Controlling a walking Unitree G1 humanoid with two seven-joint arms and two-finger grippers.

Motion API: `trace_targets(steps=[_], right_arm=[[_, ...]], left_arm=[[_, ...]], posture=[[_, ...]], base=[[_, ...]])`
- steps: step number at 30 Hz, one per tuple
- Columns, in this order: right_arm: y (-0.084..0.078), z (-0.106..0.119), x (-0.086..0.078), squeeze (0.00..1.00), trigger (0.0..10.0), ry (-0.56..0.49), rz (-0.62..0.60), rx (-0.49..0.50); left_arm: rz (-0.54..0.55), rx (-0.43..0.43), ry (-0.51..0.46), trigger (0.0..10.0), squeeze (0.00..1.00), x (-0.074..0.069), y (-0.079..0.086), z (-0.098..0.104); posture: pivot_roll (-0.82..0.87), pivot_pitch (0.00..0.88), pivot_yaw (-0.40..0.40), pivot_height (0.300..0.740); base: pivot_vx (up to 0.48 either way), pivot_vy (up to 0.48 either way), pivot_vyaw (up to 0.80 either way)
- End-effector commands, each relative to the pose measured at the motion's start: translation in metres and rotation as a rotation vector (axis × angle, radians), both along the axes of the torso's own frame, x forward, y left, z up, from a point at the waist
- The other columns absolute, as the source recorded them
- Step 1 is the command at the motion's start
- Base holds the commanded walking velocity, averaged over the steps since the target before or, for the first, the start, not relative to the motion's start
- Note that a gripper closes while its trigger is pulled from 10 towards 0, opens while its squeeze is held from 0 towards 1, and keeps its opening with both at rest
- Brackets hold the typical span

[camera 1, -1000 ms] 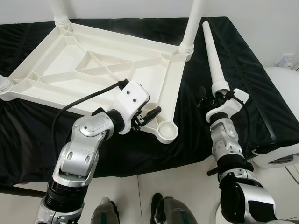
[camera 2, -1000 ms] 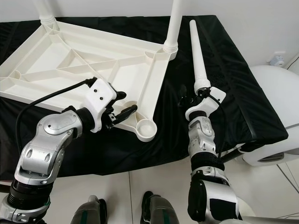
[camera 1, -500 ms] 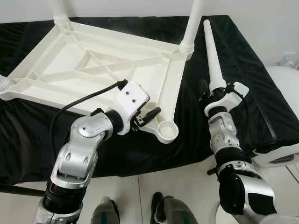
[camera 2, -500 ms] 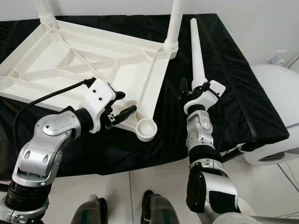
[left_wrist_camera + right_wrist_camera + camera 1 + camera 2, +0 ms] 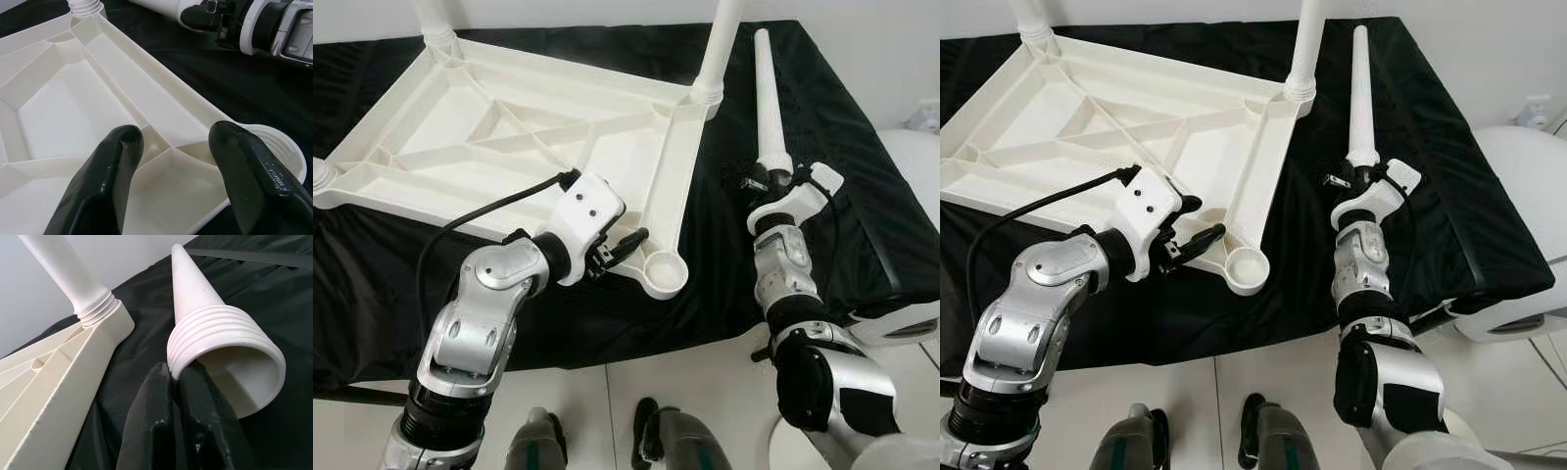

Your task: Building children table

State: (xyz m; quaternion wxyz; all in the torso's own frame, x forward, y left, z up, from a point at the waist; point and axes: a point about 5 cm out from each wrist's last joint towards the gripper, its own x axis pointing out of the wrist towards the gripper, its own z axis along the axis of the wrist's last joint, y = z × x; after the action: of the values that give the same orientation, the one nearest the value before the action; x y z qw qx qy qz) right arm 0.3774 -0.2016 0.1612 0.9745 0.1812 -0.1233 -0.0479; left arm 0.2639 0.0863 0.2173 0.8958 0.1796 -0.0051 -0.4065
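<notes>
A white plastic tabletop [image 5: 509,137] lies upside down on a black cloth. Its near corner has an empty round socket [image 5: 663,273], which shows close up in the left wrist view [image 5: 281,142]. My left gripper [image 5: 622,245] is open, its fingers [image 5: 105,181] straddling the frame's rim beside that socket. A loose white tapered leg [image 5: 769,98] lies on the cloth to the right of the tabletop. My right gripper [image 5: 756,182] is shut on the rim of its threaded hollow end [image 5: 225,338], with the leg pointing away from me.
Legs stand screwed into the far right corner [image 5: 720,49], the far left corner [image 5: 435,20] and the left corner [image 5: 321,174]. A white rounded object [image 5: 915,166] sits off the table's right edge. My feet [image 5: 656,441] stand on the tiled floor below the front edge.
My right gripper has pushed farther over the cloth with the leg, whose tip has swung right so it points more straight away. The left gripper has stayed on the rim.
</notes>
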Motion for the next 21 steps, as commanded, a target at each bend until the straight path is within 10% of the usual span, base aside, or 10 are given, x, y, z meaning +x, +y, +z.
trace_targets(steps=[1, 6, 7, 21], right_arm=[[0.0, -0.007, -0.002, 0.0, 0.0, 0.019, -0.021, 0.021], [-0.001, -0.008, -0.003, 0.0, 0.0, 0.005, -0.044, 0.016], [-0.004, -0.003, -0.004, 0.0, 10.0, -0.024, -0.064, -0.008], [-0.005, 0.049, -0.007, 0.0, 10.0, -0.264, -0.105, -0.212]], left_arm=[[0.057, -0.003, -0.022, 10.0, 0.0, -0.002, 0.004, 0.001], [0.064, -0.001, -0.016, 10.0, 0.0, 0.0, 0.005, 0.0], [0.067, -0.02, -0.002, 10.0, 0.0, 0.002, 0.008, 0.0], [0.09, -0.126, 0.03, 10.0, 0.0, 0.028, 0.021, 0.005]], posture=[[0.13, 0.211, 0.003, 0.74], [0.13, 0.206, 0.002, 0.74], [0.12, 0.193, -0.001, 0.74], [0.09, 0.112, -0.028, 0.74]], base=[[0.0, 0.0, 0.0], [0.0, 0.0, 0.0], [0.0, 0.0, 0.0], [0.0, 0.0, 0.0]])
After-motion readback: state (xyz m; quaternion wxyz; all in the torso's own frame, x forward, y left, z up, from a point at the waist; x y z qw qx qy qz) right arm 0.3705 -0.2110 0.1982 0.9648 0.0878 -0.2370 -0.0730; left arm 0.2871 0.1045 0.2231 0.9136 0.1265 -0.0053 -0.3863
